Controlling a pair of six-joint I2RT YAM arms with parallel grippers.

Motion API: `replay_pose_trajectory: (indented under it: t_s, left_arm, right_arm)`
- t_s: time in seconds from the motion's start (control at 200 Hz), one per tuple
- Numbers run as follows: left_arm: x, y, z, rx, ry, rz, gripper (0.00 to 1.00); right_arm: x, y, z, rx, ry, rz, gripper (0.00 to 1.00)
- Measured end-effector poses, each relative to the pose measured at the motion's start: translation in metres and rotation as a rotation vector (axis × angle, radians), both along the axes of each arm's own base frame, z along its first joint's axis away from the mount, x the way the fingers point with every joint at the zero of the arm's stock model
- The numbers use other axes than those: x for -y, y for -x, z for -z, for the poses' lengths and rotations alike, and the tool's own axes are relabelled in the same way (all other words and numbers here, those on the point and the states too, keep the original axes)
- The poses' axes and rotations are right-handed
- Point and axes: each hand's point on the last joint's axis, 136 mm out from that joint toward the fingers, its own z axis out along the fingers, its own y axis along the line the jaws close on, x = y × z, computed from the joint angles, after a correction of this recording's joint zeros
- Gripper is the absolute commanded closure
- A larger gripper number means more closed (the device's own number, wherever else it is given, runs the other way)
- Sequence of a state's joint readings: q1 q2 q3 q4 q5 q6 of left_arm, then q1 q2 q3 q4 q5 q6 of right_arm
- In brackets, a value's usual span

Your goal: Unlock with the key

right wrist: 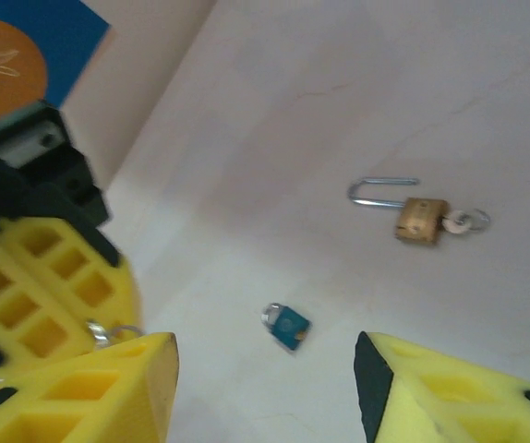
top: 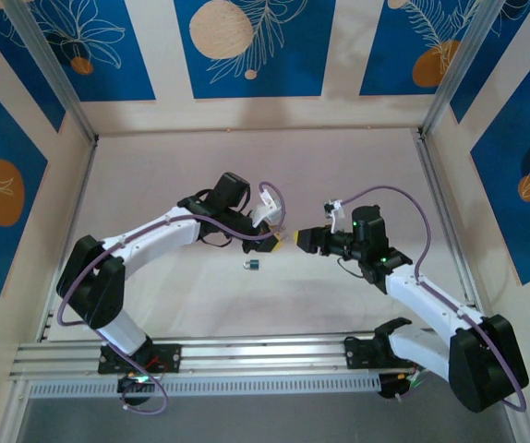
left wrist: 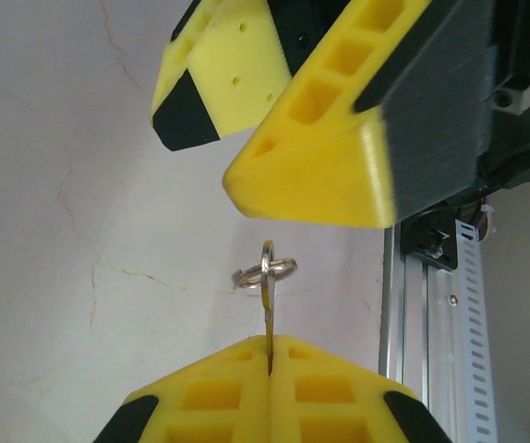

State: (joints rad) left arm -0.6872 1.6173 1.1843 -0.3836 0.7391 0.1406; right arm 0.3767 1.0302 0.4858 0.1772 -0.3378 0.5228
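Key (left wrist: 268, 309) was pinched edge-on in the left gripper (left wrist: 271, 349), held up off the table. One end was buried between the yellow pads and the other stuck out toward the right gripper (right wrist: 265, 343).

Rest, big to small:
- The pale table (top: 200, 157) sat inside the blue-patterned walls.
- The left arm (top: 145, 242) and right arm (top: 431, 300) both reached toward mid-table, with the wrists nose to nose.
- Left gripper was clenched tight on the key, pads meeting around the blade.
- Right gripper's jaws stood apart with nothing between them. In the left wrist view its nearer finger sat just above the key's free end, not touching.
- A brass padlock (right wrist: 421, 220) lay flat on the table. Its silver shackle (right wrist: 380, 192) pointed away from the body, and a pale bit with a ring sat at the opposite end. That looked like another key, but I couldn't confirm.
- A small blue-and-silver piece (right wrist: 286, 326) lay on the table apart from the padlock, just below where the grippers met. Couldn't tell if it was a lock or a key.
- A split ring (left wrist: 267, 271) hung through the key's free end.
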Motion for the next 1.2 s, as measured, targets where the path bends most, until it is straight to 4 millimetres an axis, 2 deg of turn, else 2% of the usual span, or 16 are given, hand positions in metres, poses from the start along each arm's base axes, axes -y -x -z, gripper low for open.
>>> replay_pose_trajectory:
  t_s: [0.16,0.305,0.51,0.825,1.201]
  left_arm:
    - [-0.001,0.002,0.002,-0.005,-0.008,0.005,1.0]
    - [-0.003,0.004,0.003,-0.007,-0.016,0.011,1.0]
    - [-0.003,0.004,0.003,-0.007,-0.014,0.012,1.0]
    - [-0.002,0.005,0.002,-0.012,-0.008,0.018,1.0]
    - [-0.002,0.006,0.001,-0.016,-0.003,0.023,1.0]
  right_arm:
    - [-0.009,0.004,-0.024,0.052,-0.121,-0.078,0.58]
    - [-0.019,0.009,-0.032,0.059,-0.189,-0.164,0.66]
    - [-0.028,0.014,-0.024,0.017,-0.217,-0.246,0.68]
    - [-0.033,0.022,-0.022,0.006,-0.23,-0.301,0.68]
    - [-0.036,0.025,-0.019,-0.009,-0.228,-0.317,0.78]
